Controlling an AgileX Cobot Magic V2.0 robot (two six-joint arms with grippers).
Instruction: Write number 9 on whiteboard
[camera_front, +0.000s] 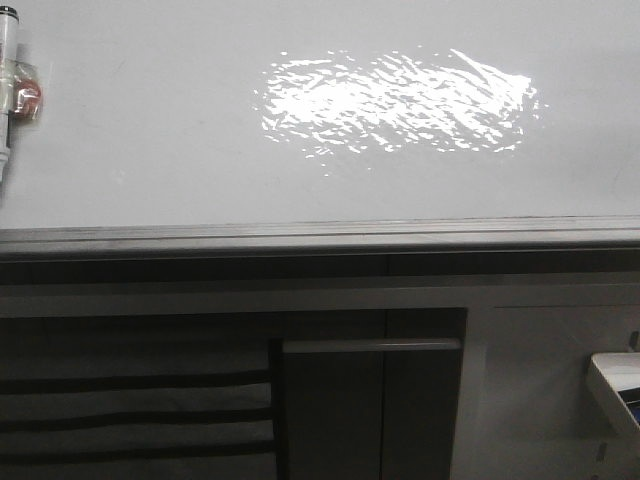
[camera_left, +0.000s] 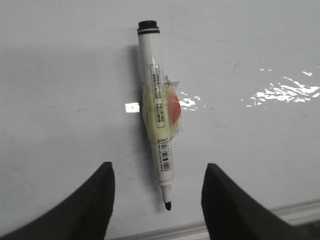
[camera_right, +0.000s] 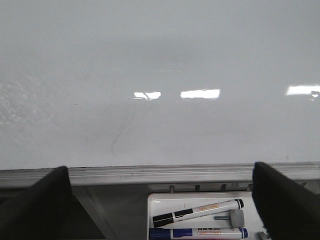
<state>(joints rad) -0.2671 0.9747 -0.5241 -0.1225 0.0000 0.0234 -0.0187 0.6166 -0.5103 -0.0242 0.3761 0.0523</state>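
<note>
You are at the pick-up step: the whiteboard (camera_front: 200, 150) bears no number 9, the uncapped marker (camera_left: 159, 115) is stuck at its far left, your left gripper (camera_left: 157, 200) stands spread before it, and the right gripper (camera_right: 160, 200) idles wide apart.

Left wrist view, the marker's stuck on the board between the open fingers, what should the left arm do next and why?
Probably ease the left gripper forward and close on the marker. The jaws stand open on either side of its uncapped tip, not touching it, and the marker hangs on the whiteboard, seemingly by a taped red piece. No 9 is visible yet, so grasping the pen comes first.
</note>
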